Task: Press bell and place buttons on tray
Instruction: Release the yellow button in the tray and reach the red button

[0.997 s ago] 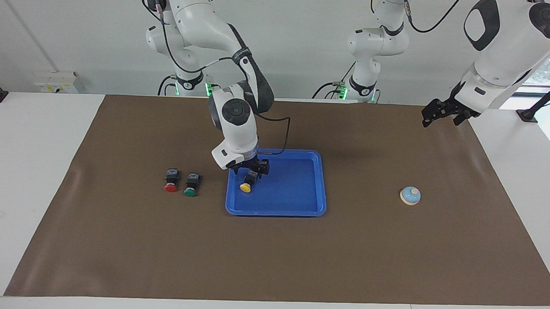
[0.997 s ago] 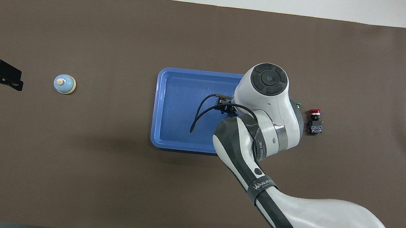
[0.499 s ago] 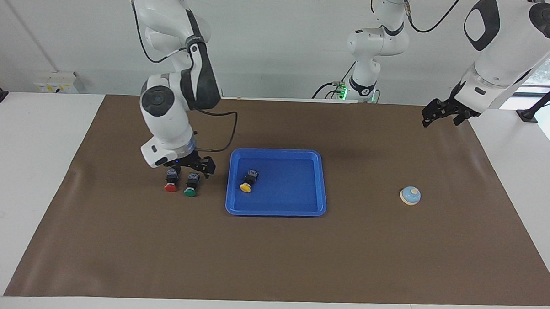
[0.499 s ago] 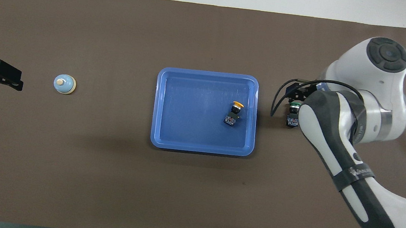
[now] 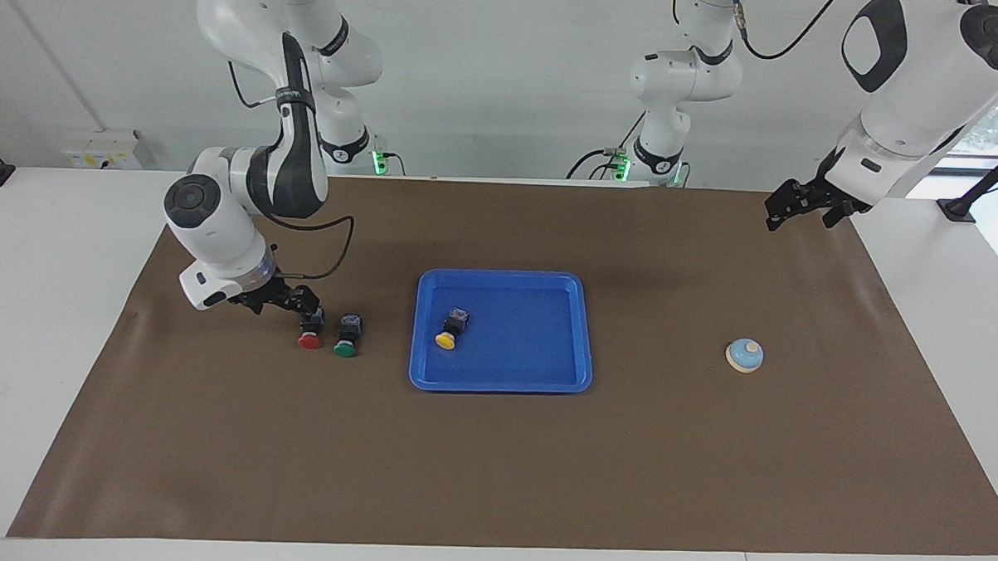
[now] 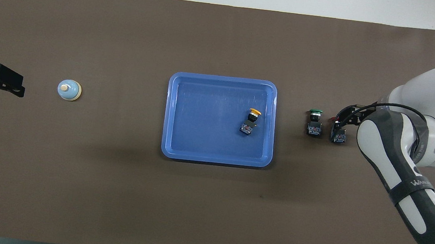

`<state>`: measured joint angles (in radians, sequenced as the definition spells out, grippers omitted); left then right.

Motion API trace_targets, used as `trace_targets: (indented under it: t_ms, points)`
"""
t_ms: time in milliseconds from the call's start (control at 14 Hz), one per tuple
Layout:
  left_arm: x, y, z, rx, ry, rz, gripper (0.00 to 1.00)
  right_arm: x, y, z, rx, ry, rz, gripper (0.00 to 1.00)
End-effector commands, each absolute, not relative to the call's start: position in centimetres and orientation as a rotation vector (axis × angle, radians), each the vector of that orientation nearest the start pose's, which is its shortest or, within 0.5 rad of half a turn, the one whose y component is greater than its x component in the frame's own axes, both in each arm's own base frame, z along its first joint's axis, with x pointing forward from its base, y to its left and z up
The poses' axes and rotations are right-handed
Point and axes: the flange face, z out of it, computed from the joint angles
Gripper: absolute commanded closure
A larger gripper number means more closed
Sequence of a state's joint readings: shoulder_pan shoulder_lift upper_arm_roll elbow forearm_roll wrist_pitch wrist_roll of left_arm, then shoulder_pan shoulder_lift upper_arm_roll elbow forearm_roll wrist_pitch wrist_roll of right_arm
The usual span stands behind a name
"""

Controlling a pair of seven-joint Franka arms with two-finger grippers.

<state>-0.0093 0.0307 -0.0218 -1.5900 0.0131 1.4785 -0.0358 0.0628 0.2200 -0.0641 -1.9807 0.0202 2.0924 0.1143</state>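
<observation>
Glossy plastic tray (image 5: 584, 333), matt brown table cover (image 5: 493, 463)

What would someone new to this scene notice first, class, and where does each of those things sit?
The bright blue tray in the middle of the brown mat draws the eye first, with a yellow button lying inside it. The red button and green button sit side by side on the mat toward the right arm's end, the open right gripper at the red one. The small blue bell sits alone toward the left arm's end.
</observation>
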Motion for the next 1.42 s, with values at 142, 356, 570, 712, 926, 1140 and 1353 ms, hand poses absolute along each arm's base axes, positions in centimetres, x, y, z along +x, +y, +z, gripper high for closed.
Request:
trace_targets:
  t_ms: [142, 356, 570, 712, 926, 1140, 1353]
  points:
    - [54.9, -1.4, 59.7, -3.126, -0.012, 0.209, 0.0, 57.5, 0.6, 34.1, -3.145, 0.023, 0.108, 0.0]
    - [54.9, -1.4, 59.7, -3.126, -0.012, 0.209, 0.0, 56.8, 1.0, 32.1, -3.146, 0.009, 0.055, 0.0]
    - [54.9, -1.4, 59.6, -3.126, -0.012, 0.211, 0.0, 56.5, 1.1, 30.9, -3.147, 0.007, 0.069, 0.0]
    - [54.9, -1.5, 59.7, -3.126, -0.01, 0.209, 0.0, 56.1, 1.2, 30.4, -3.147, 0.004, 0.089, 0.0]
    - [54.9, -1.4, 59.7, -3.126, -0.012, 0.209, 0.0, 55.6, 1.2, 29.6, -3.147, 0.012, 0.069, 0.01]
    - [54.9, -1.5, 59.7, -3.126, -0.01, 0.209, 0.0, 55.5, 2.4, 29.2, -3.147, -0.008, 0.067, 0.25]
    - [54.9, -1.4, 59.7, -3.126, -0.012, 0.209, 0.0, 55.6, 2.8, 29.3, -3.147, -0.011, 0.062, 0.71]
